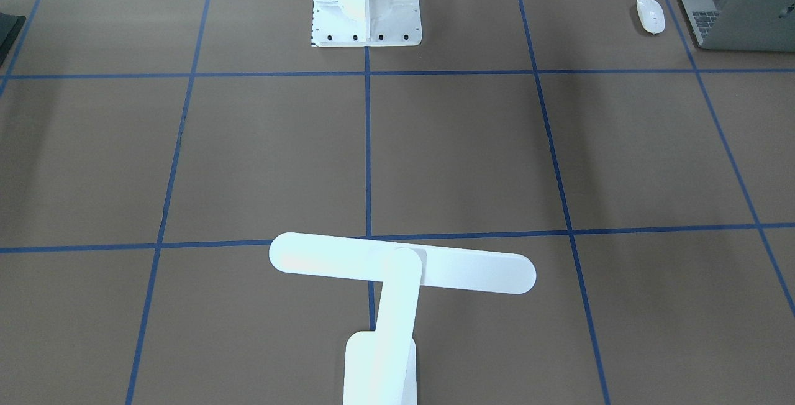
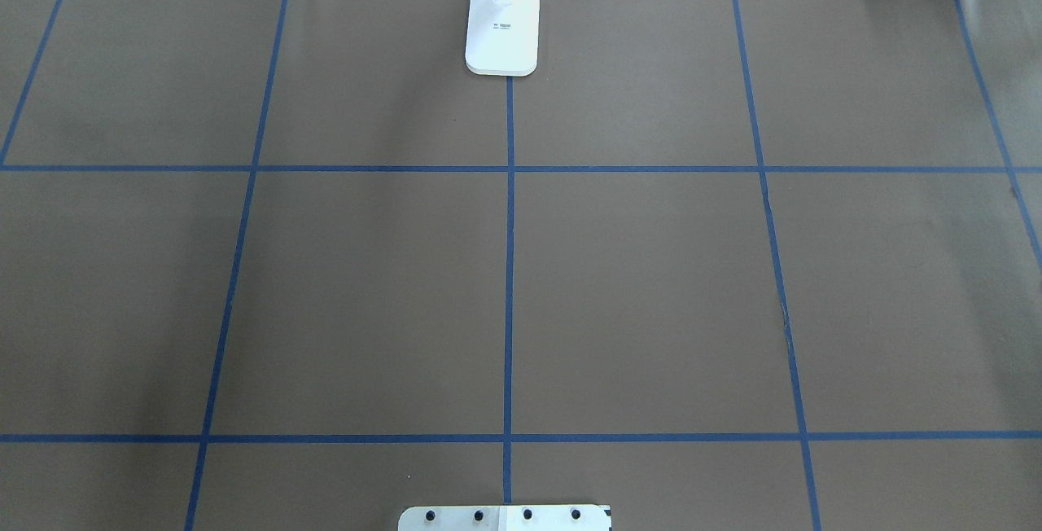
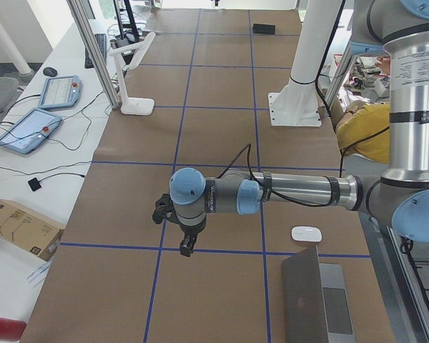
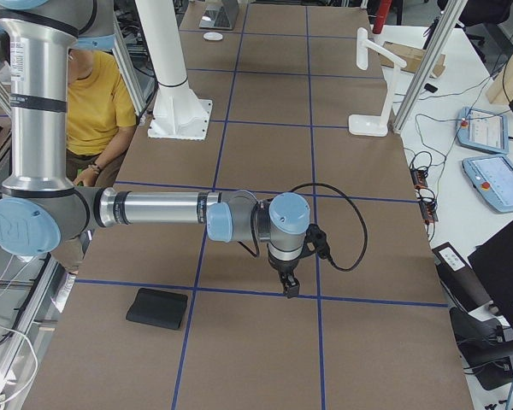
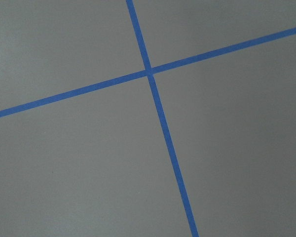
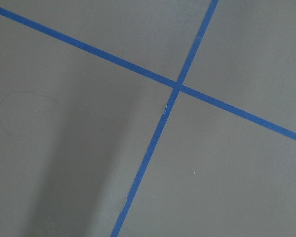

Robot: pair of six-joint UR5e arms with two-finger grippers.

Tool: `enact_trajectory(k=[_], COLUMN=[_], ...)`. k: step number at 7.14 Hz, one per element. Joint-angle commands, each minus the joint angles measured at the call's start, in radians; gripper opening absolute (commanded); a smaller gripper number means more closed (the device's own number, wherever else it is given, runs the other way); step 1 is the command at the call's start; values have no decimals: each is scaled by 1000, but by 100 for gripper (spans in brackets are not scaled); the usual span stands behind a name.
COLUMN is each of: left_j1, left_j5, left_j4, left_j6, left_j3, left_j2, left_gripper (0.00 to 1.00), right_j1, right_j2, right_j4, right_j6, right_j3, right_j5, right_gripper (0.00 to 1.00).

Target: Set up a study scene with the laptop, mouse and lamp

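The grey laptop (image 1: 739,13) stands partly open at the table's corner on my left, also in the left side view (image 3: 311,300). The white mouse (image 1: 650,15) lies beside it (image 3: 307,234). The white lamp (image 1: 404,265) stands at the far middle edge, its base (image 2: 502,30) on the centre line. My left gripper (image 3: 188,246) hangs over a tape crossing, apart from the mouse. My right gripper (image 4: 288,289) hangs over another crossing. Both show only in side views, so I cannot tell if they are open or shut. Both wrist views show only bare paper and tape.
A flat black pad (image 4: 158,308) lies near the table's corner on my right. The white bolted pedestal (image 1: 366,7) stands at the robot's edge. A person in yellow (image 4: 94,102) sits beside the base. Tablets and cables lie past the far edge (image 3: 28,128).
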Motion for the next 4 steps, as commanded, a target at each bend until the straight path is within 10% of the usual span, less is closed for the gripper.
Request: enact_trajectory(k=[1,4], left_j1=[-3,-1], left_j5=[5,4], left_j4=[2,2], left_j6=[9,10], left_j3=[-7,4], left_j2=[4,-1], left_gripper=[100,100], right_j1=[0,0], right_j2=[-1,-1], right_j4=[0,0], right_j6=[1,-1], right_j3=[-11,-13], right_j5=[1,3], right_gripper=[100,100])
